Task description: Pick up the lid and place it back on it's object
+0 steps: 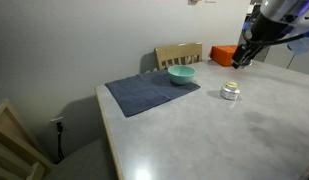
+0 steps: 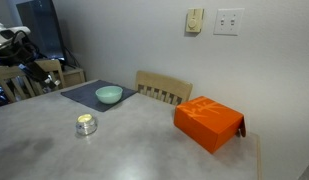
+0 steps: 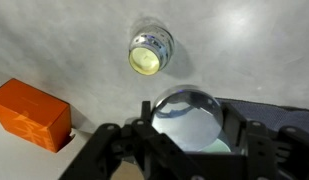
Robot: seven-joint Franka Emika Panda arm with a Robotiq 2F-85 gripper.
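Gripper (image 3: 189, 120) clamped on the round lid (image 3: 190, 105), high above the table (image 1: 194, 130); the open glass jar (image 3: 151, 52) stands below, ahead of the fingertips in the wrist view, off the mat's (image 1: 152, 93) corner.

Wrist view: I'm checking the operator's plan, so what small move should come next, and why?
Probably carry the lid level across until it is centred over the jar, before any lowering. The gripper is shut on the lid, high above the table, and the open jar lies ahead of it, not beneath it.
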